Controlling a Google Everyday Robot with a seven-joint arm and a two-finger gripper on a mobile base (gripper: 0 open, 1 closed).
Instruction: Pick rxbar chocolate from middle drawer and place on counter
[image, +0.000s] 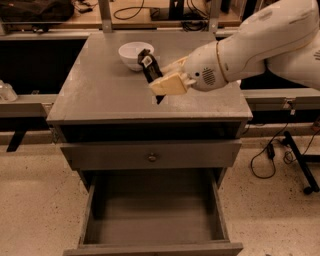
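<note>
above the counter, our gripper pinches the rxbar chocolate near mid-length; it seems light, flat and slippery.

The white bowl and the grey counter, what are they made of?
The white bowl looks like glazed ceramic, smooth and slightly shiny, though it could be plastic. The counter looks like painted wood, matte grey with scuffs. The gripper hangs over the counter, holding the rxbar chocolate.
</note>
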